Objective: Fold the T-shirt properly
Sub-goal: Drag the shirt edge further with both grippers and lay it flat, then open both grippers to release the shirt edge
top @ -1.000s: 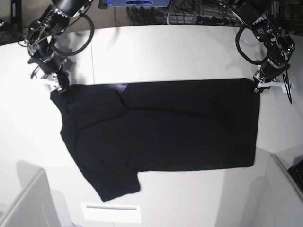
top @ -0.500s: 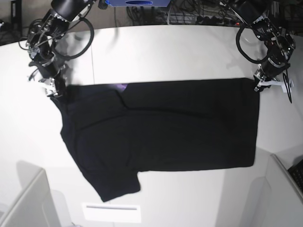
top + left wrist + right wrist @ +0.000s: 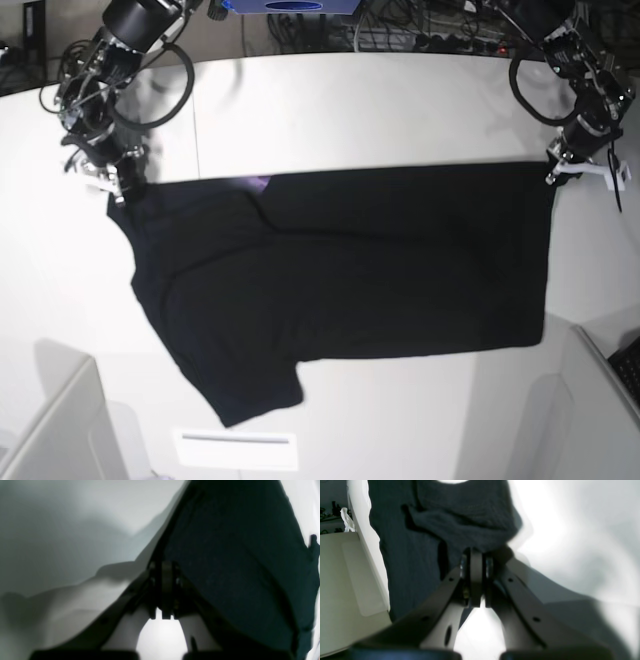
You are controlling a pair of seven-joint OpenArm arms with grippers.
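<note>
- White label strip (image 3: 235, 449) nearest the camera, on the white table (image 3: 380, 110), just below the shirt's lower sleeve.
- Grey panel edges at both near corners of the base view.
- Black T-shirt (image 3: 340, 275) spread flat across the table middle, plain side up, lower sleeve angling toward the near left.
- Small purple patch (image 3: 257, 183) peeking out at the shirt's far edge, near the collar fold.
- Right gripper (image 3: 118, 185) at the shirt's far left corner in base view, jaws pressed together, pinching bunched black fabric; same in wrist view (image 3: 475, 555), cloth gathered at the tips.
- Left gripper (image 3: 556, 172) at the shirt's far right corner in base view, jaws closed on the shirt's edge; wrist view (image 3: 165, 566) blurred, dark cloth meeting the closed tips.
- Cables and a blue item (image 3: 290, 6) beyond the far table edge.
</note>
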